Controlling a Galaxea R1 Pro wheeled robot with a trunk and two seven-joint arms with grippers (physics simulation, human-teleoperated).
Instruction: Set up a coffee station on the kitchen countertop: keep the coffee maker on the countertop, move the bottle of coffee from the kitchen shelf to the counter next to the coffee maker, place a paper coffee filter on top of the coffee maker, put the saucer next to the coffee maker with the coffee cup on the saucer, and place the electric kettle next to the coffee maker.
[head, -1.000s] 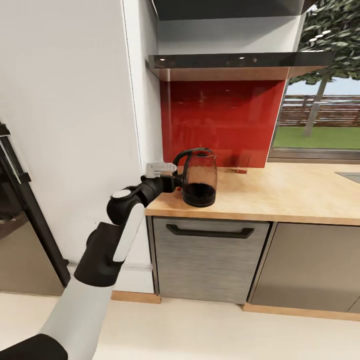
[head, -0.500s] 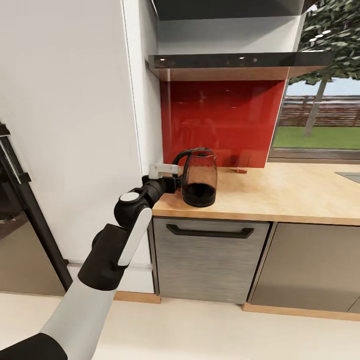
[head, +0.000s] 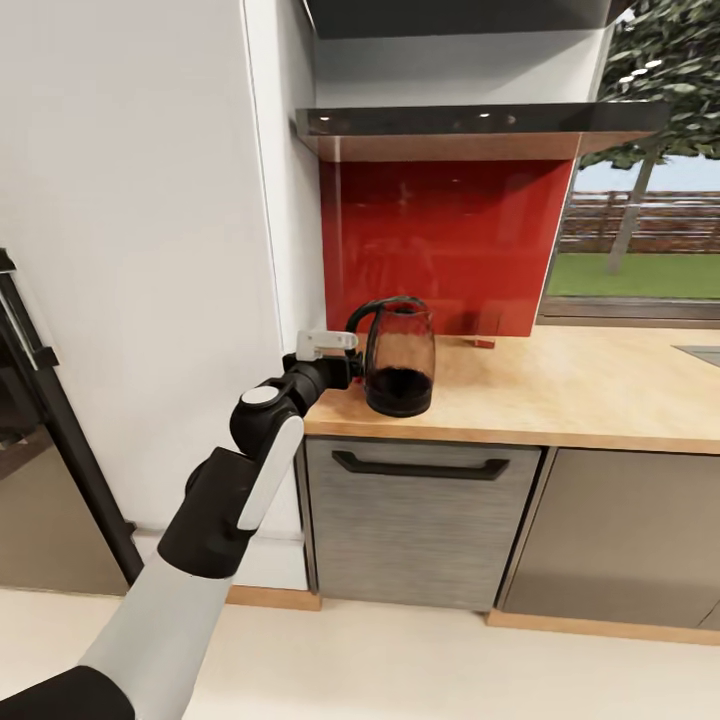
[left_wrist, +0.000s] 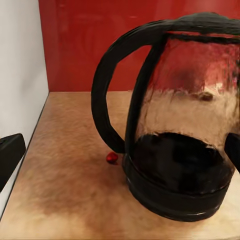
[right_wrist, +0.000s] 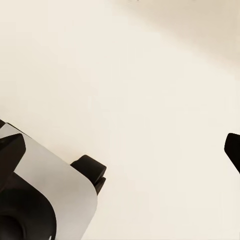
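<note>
The left jaws stand wide open, their two dark tips sitting at opposite edges of the left wrist view with the electric kettle framed between them, and nothing is clamped yet. In the head view they sit just beside the kettle's black loop handle, at about the level of its lower body; whether a fingertip already touches the glass I cannot tell. The kettle stands upright on its black base near the front left corner of the desk, close to the white wall panel and in front of the red backsplash.

The main risk, as I judge it, is a poor bite: closing on the rounded smoky glass instead of the handle would likely let it slip or squirt out, and a sideways nudge could tip it or push it off the front edge, which is very near. A grip low on the handle may let the kettle swing when lifted. A small red thing lies on the desk by the base and could be knocked away.

The right jaws are spread apart too, empty, hanging over pale floor near the robot's base
</note>
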